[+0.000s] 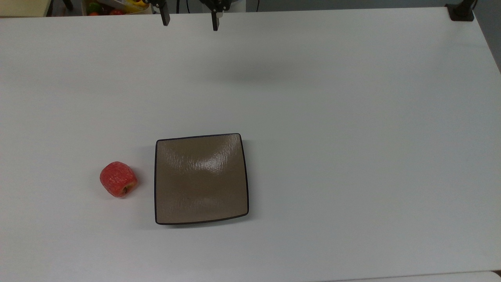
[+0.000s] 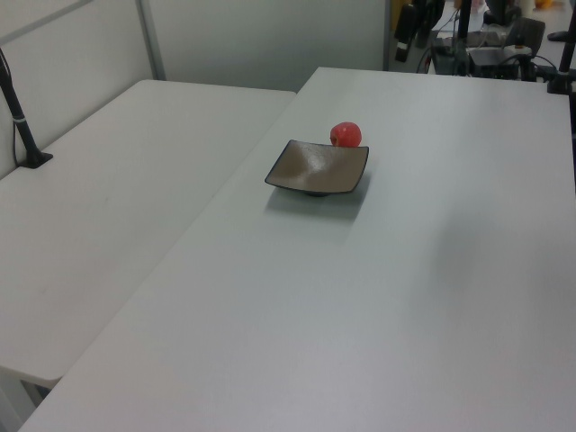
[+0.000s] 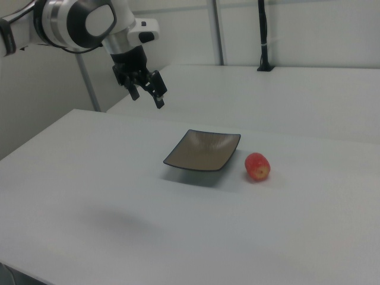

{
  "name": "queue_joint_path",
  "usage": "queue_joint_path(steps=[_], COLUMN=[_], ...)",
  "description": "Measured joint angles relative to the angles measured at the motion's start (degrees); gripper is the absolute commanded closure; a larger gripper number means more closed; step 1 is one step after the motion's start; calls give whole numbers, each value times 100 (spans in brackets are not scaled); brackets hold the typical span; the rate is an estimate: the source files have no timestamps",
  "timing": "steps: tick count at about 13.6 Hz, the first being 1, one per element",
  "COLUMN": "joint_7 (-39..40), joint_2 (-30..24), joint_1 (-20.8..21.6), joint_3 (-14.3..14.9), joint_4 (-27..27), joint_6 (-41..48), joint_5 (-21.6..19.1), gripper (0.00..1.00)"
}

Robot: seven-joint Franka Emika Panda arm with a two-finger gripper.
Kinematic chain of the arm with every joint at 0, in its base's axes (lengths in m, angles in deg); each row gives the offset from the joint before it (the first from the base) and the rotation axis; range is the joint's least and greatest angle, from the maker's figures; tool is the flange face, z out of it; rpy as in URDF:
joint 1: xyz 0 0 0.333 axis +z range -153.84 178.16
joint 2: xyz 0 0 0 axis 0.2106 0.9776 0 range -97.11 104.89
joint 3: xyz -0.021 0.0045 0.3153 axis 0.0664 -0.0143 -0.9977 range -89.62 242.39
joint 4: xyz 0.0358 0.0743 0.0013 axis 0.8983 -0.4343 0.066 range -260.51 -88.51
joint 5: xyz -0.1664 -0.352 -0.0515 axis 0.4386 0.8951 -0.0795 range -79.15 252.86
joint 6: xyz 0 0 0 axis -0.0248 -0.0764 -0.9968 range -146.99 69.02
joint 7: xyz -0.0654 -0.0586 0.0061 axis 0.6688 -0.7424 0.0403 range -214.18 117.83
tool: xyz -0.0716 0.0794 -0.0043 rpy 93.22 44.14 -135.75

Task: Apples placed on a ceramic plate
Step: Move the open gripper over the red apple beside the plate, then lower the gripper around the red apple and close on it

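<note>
Red apple (image 1: 118, 179) just beside plate (image 1: 201, 179), fingers (image 1: 165, 18) spread

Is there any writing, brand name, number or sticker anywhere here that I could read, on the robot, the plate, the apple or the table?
None can be read.
The apple: no sticker or print, only red skin with pale streaks.
The ceramic plate: plain ridged tan glaze with a dark rim, no mark.
The table: bare white.
The arm and gripper: plain white and black casing, no lettering to make out.
</note>
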Motion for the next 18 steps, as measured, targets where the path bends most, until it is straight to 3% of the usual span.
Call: queue_joint_path(steps=[8,18], joint_7=[1796,3938], joint_2=[934,2123], joint_1=[-182,-289], joint_3=[111,705], joint_4=[-215,-72], joint_6=[-1835,-3360], joint_5=[478,917], gripper=[0,0])
